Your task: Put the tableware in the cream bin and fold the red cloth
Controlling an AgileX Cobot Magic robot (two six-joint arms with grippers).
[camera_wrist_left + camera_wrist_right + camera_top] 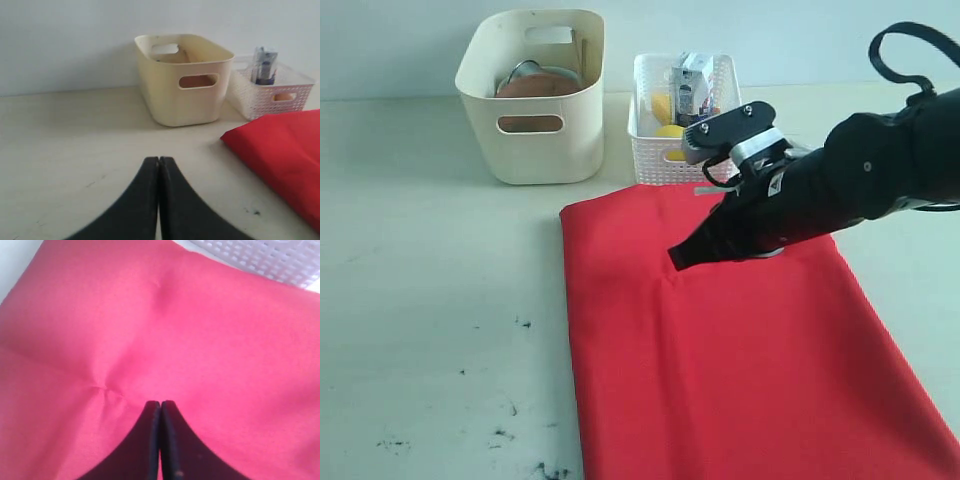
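The red cloth (740,350) lies flat on the table, also seen in the left wrist view (285,150) and filling the right wrist view (150,340), with crease lines meeting at a small pucker. My right gripper (682,257) (160,404) hovers over the cloth's far half, shut, with nothing between its fingers. The cream bin (582,130) (165,100) stands at the back left, holding the round brown wooden plate (535,86) and a steel cup (525,70). My left gripper (159,160) is shut and empty above bare table; it does not show in the exterior view.
A white lattice basket (650,150) (260,100) with a yellow food item (670,131) and a carton (690,80) (264,65) stands right of the bin, touching the cloth's far edge. Dark specks (520,325) mark the table left of the cloth.
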